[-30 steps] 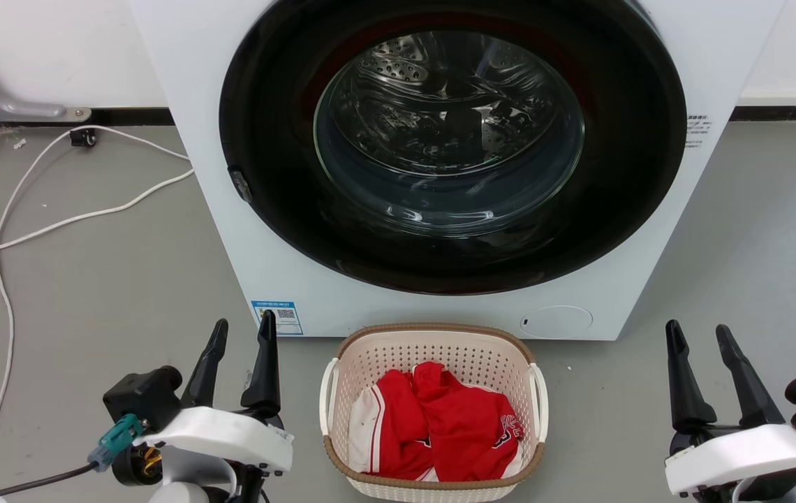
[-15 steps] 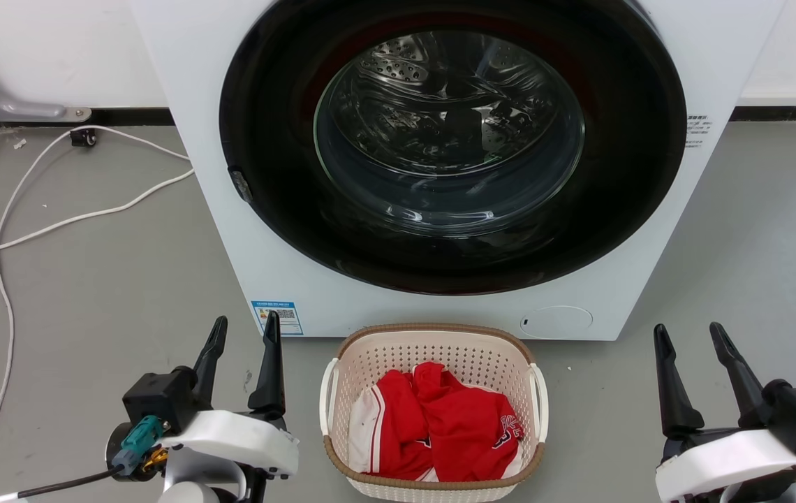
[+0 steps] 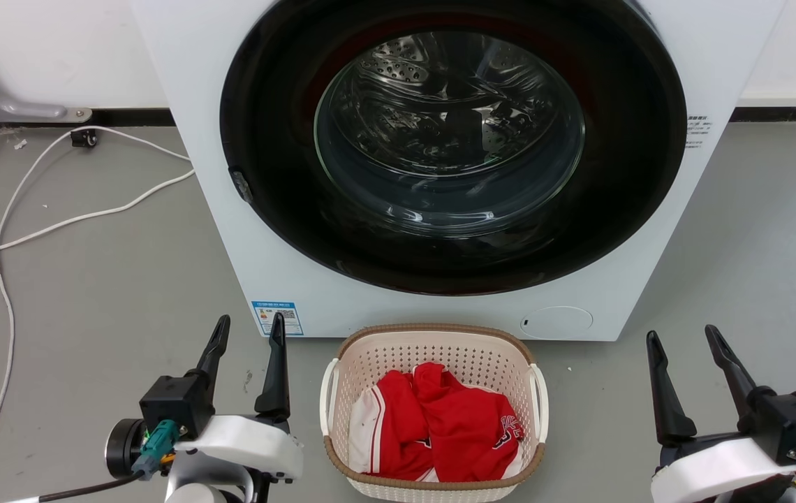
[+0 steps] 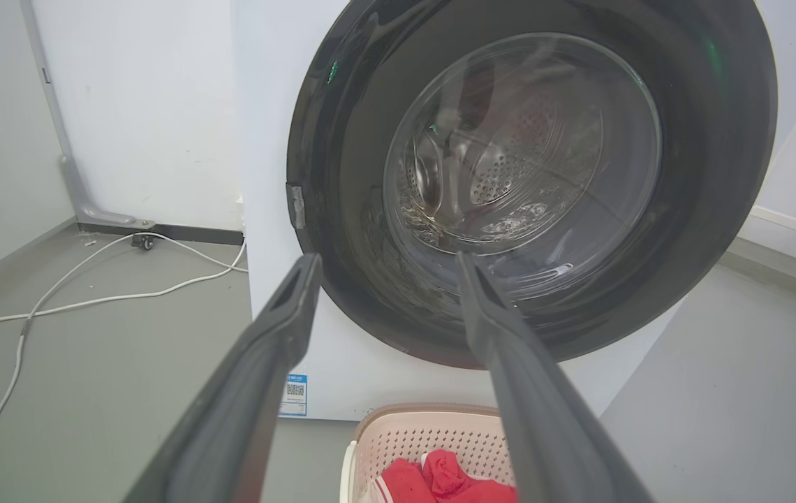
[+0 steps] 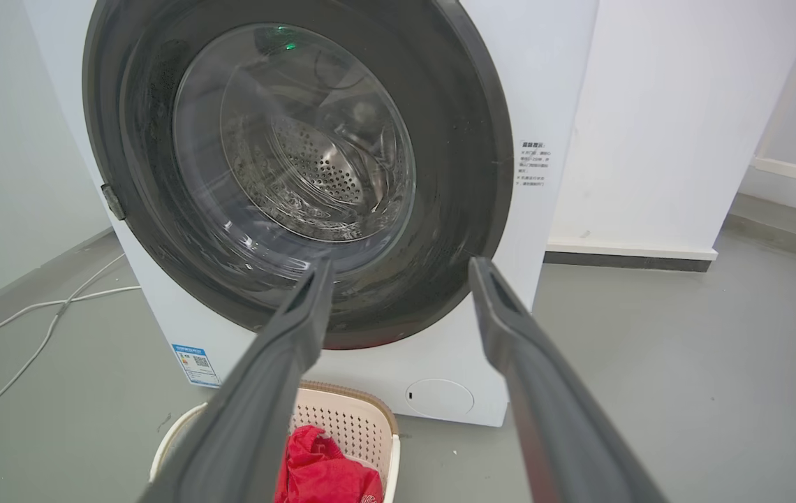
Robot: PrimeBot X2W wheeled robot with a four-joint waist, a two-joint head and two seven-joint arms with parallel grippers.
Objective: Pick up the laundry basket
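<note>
Head view held the whole laundry basket (image 3: 433, 349), bottom centre; wrist views cropped it. The left jaws and right jaws stood apart.

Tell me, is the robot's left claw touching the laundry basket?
Apart. The head view shows bare grey floor between the left gripper and the laundry basket.

Our left gripper (image 4: 387, 257) points its spread fingers (image 4: 251, 391) at the washer (image 4: 510, 175); the basket (image 4: 412, 436) sits low between them; a cable (image 4: 91, 304) lies leftward.
</note>
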